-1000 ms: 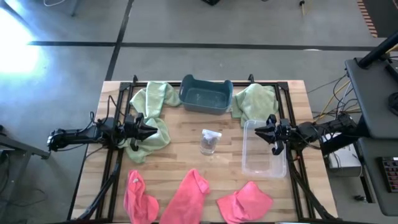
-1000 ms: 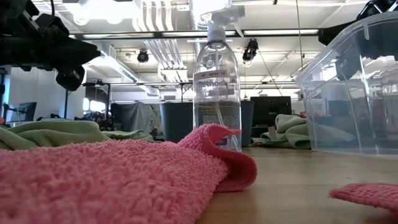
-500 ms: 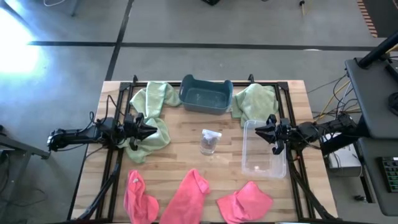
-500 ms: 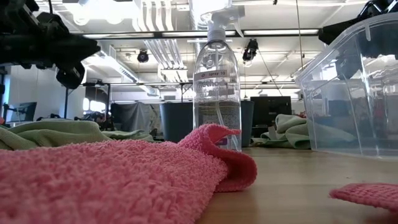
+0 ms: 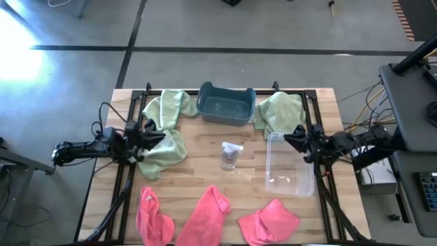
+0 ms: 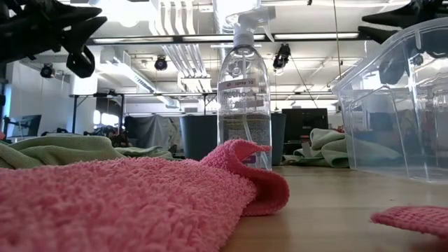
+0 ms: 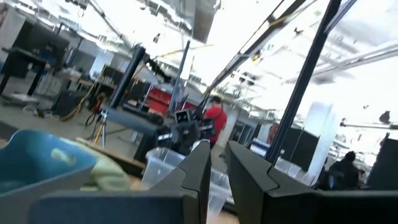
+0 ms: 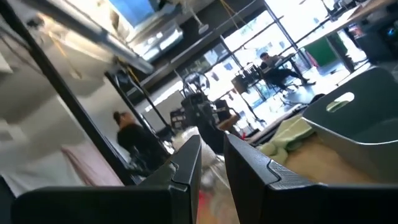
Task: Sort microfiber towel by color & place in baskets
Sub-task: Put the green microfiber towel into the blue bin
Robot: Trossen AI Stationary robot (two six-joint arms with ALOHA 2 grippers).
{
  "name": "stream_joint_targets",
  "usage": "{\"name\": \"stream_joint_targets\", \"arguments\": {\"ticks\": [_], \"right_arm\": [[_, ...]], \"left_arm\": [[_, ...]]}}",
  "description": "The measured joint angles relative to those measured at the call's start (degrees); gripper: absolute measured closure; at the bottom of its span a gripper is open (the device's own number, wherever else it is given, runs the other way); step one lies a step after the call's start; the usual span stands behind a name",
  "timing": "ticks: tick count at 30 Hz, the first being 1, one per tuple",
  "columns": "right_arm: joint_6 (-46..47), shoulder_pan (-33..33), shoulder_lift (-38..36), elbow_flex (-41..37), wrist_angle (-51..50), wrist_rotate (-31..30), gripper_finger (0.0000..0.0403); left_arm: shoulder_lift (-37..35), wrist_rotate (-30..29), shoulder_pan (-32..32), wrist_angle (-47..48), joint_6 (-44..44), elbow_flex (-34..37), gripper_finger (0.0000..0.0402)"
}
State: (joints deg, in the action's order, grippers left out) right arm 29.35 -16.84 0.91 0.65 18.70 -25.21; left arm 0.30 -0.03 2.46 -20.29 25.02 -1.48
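Left gripper point(image 5: 158, 135), fingers nearly together, empty, reaches level above a green towel point(image 5: 164, 149). Right gripper point(image 5: 292, 139), likewise nearly closed, hovers over the clear basket's point(image 5: 290, 183) far rim.

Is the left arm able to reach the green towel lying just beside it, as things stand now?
Probably yes: the left gripper hangs over that green towel, and nothing lies on it or between them.

Fluffy pink cloth towel point(image 6: 126, 203), glossy clear plastic basket point(image 6: 402, 105), wooden table point(image 5: 205, 167)
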Motion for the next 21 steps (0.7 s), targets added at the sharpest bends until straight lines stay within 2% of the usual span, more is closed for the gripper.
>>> {"name": "stream_joint_targets", "arguments": {"ticks": [4, 10, 17, 21], "right_arm": [[0.0, 0.0, 0.1, 1.3, -0.1, -0.5, 0.0339], [-12.8, 0.0, 0.0, 5.6, 0.2, -2.2, 0.0339], [-7.6, 0.0, 0.1, 10.5, 0.1, -2.4, 0.0339], [-6.6, 0.0, 0.5, 14.9, -4.7, -1.8, 0.0339]], "left_arm": [[0.0, -0.3, 0.0, -3.2, 0.0, 0.0, 0.0364], [0.0, -0.8, 0.0, -7.5, -0.6, 0.0, 0.0364], [0.0, -0.8, 0.0, -11.9, 3.9, 0.0, 0.0364], [0.0, -0.5, 0.0, -12.1, 6.2, 0.0, 0.0364]]}}
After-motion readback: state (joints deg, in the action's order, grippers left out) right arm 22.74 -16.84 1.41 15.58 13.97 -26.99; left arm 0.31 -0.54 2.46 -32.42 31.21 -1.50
